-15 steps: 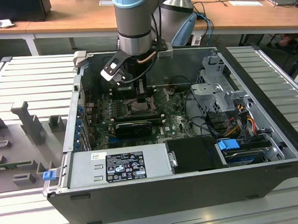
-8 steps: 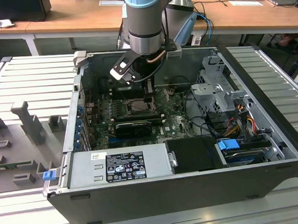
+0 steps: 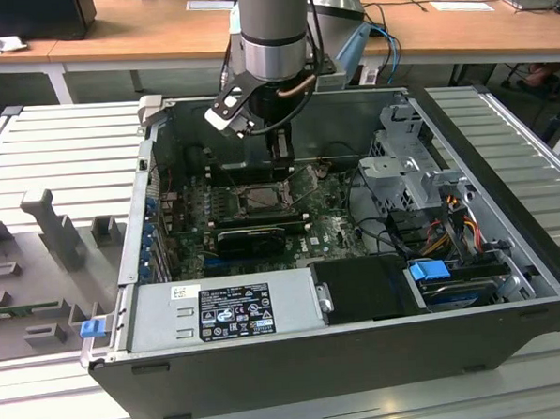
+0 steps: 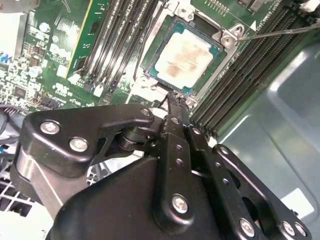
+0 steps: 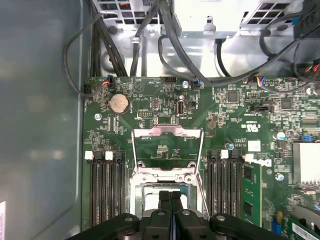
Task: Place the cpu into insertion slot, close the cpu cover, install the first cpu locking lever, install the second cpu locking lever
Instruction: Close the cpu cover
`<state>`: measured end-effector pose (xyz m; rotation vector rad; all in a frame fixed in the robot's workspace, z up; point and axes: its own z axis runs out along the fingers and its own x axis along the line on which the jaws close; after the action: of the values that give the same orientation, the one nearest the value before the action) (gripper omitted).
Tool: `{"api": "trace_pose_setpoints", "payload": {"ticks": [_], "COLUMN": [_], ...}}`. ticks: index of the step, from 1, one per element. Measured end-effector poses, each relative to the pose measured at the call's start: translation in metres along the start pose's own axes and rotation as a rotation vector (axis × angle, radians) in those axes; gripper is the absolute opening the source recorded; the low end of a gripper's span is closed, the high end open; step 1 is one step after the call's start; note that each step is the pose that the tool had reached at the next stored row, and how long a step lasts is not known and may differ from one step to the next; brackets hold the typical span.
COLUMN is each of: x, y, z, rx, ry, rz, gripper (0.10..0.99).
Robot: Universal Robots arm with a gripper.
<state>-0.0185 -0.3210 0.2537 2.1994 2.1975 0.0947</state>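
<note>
The pale beige-silver cpu (image 4: 182, 55) lies flat inside the insertion slot (image 4: 226, 39), a square socket with a silvery rim on the green motherboard. The cpu cover (image 5: 167, 132), a thin silvery frame with a large cut-out, is swung open away from the slot (image 5: 150, 189). My gripper (image 4: 175, 102) is shut, fingers pressed together with nothing between them. Its tip hangs just above the slot's edge on the cover's hinge side. A thin wire lever (image 4: 280, 32) sticks out from one socket corner. In the exterior view, the gripper (image 3: 282, 158) reaches down into the open computer case over the slot (image 3: 253, 198).
Black memory slots (image 5: 106, 185) flank the socket on both sides. A long black card (image 3: 249, 237), a grey power supply (image 3: 224, 306), a metal drive cage (image 3: 409, 165) and loose cables (image 5: 165, 45) crowd the case. The case walls (image 3: 140, 226) stand close around.
</note>
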Motion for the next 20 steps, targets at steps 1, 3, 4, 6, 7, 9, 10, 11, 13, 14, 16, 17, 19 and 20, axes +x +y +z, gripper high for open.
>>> {"api": "trace_pose_setpoints", "payload": {"ticks": [1, 3, 4, 6, 7, 9, 10, 11, 13, 14, 16, 17, 19, 20], "x": [0.0000, 0.0001, 0.0001, 0.0001, 0.0001, 0.0001, 0.0001, 0.0001, 0.0001, 0.0001, 0.0001, 0.0001, 0.0001, 0.0002], "y": [0.0001, 0.0007, 0.0011, 0.0035, 0.0056, 0.0100, 0.0122, 0.0144, 0.0201, 0.0223, 0.0290, 0.0325, 0.0385, 0.0411], "z": [-0.0018, -0.0030, -0.0030, -0.0029, -0.0028, -0.0026, -0.0025, -0.0025, -0.0024, -0.0023, -0.0020, -0.0018, -0.0014, -0.0012], "rx": [0.000, 0.000, 0.000, 0.000, 0.000, 0.000, 0.000, 0.000, 0.001, 0.001, 0.001, 0.002, 0.003, 0.003], "ry": [0.0000, 0.0004, 0.0004, 0.0003, 0.0002, 0.0003, 0.0002, 0.0002, 0.0004, 0.0004, 0.0003, 0.0001, 0.0002, 0.0003], "rz": [0.000, 0.000, 0.000, 0.000, 0.000, 0.000, 0.000, 0.000, 0.000, 0.000, 0.000, 0.000, 0.000, 0.000], "gripper": [0.106, 0.106, 0.106, 0.106, 0.106, 0.106, 0.106, 0.106, 0.106, 0.106, 0.106, 0.106, 0.106, 0.106]}}
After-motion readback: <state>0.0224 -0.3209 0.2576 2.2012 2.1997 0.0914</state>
